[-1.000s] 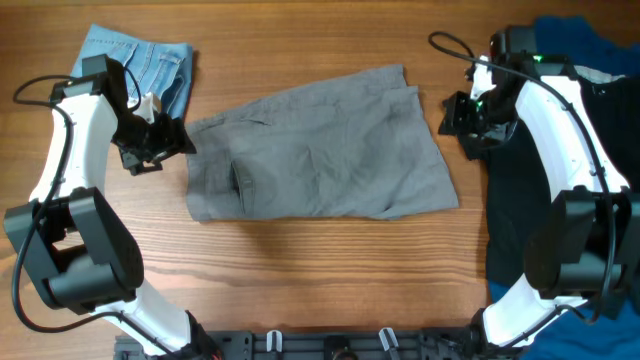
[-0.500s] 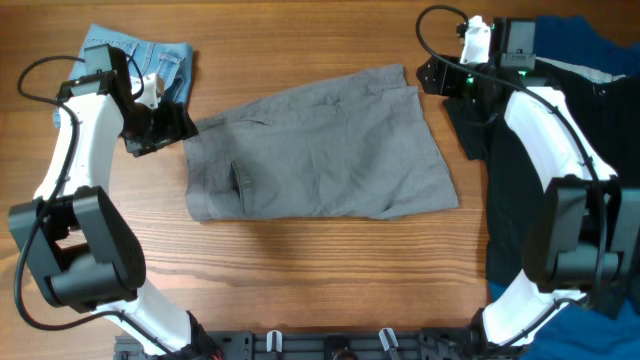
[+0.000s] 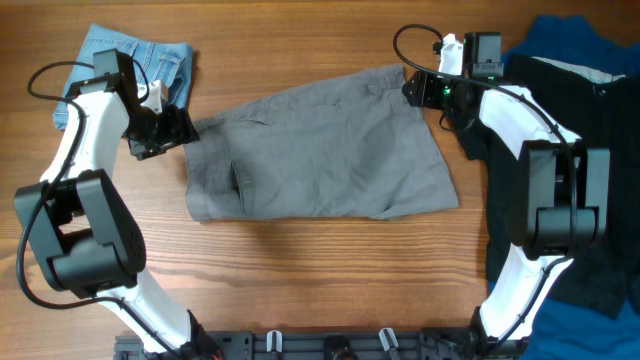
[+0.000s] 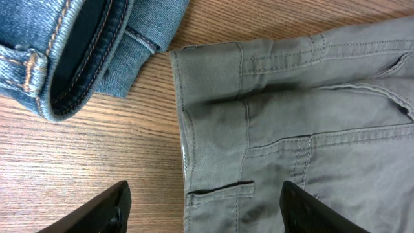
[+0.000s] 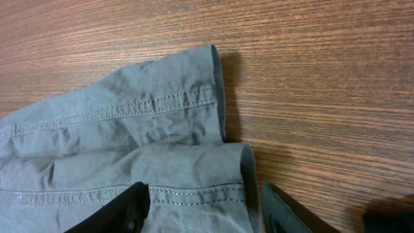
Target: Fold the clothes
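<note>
Overhead view. We see the grey shorts lying flat at the middle of the desk, waistband along the top side, with a dark pocket slit near the left end. Folded light-blue denim lies at the upper left, just beside the waistband corner. A black garment covers the right edge of the desk, and a blue garment shows above it. The left arm reaches to the left waistband corner, and the right arm reaches to the right waistband corner.

Left wrist view. Here we gain detail that the overhead view lacks: the stitched waistband, a belt loop, and the dark inner face of the denim waistband. The denim and the shorts corner lie very near one another; we cannot tell whether they touch. The left fingers are released, spread wide with one tip over bare wood and the other over grey cloth, grasping nothing.

Right wrist view. We see two layers of the waistband with their rows of stitching, the lower one rolled at its edge. The right fingers are likewise released, straddling the lower layer. We cannot tell whether they touch the cloth.
</note>
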